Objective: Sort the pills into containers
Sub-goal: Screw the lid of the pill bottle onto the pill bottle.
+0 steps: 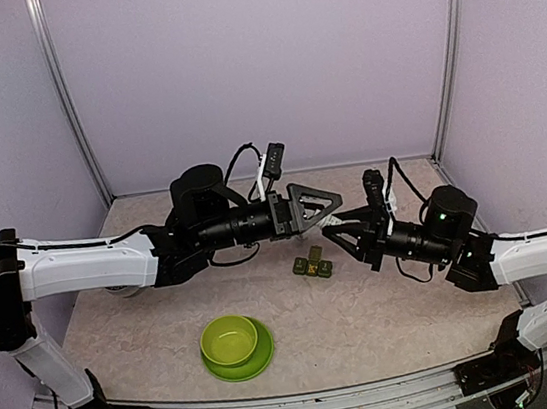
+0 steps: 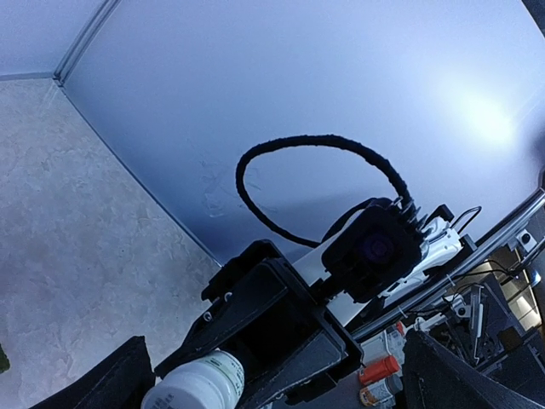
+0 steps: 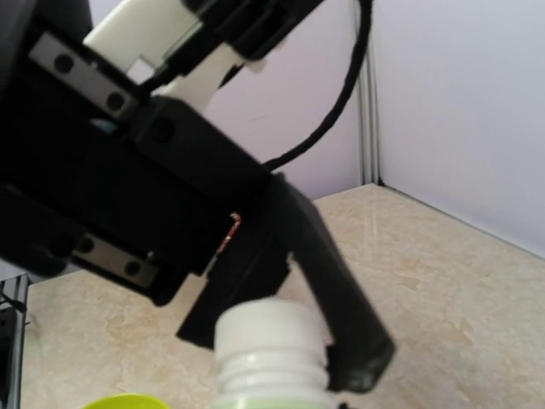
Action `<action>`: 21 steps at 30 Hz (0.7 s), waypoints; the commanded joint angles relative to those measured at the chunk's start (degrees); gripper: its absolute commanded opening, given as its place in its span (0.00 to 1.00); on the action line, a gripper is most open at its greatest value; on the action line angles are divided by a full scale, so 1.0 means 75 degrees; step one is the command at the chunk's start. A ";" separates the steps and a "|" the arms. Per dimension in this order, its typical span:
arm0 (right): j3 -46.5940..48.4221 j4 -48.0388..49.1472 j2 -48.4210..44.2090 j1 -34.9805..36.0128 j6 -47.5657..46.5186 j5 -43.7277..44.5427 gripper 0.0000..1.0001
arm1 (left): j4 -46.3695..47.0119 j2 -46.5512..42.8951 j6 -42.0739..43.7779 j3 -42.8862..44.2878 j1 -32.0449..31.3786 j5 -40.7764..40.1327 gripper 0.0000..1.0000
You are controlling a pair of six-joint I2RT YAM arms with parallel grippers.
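Midair, right gripper (image 1: 341, 236) pinched a white bottle (image 3: 271, 358); left gripper (image 1: 326, 201) stood spread just beside it, near pill box (image 1: 312, 263).

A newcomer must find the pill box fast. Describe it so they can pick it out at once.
Start at the marbled table, then the lime-green bowl near its front edge. Farther back and to the right lies the pill box: a small dark green strip of square compartments, far smaller and darker than the round bowl.
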 commanded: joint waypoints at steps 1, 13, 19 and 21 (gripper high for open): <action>0.0192 -0.0134 0.0325 0.0152 -0.0047 -0.0089 0.00 | 0.0426 -0.0006 0.0166 0.0137 -0.0083 0.0217 0.99; 0.0528 0.0022 0.1113 0.0579 -0.0085 -0.0295 0.00 | 0.0601 0.0013 0.0083 0.0125 -0.0080 0.0256 0.99; 0.0431 0.0201 0.0834 0.0610 -0.0054 -0.0317 0.00 | 0.0585 -0.0094 0.0093 -0.0035 -0.0028 0.0158 0.99; 0.0333 0.0170 0.0519 0.0615 -0.0084 -0.0228 0.00 | 0.0548 -0.0154 0.0122 -0.0104 -0.0003 0.0083 0.99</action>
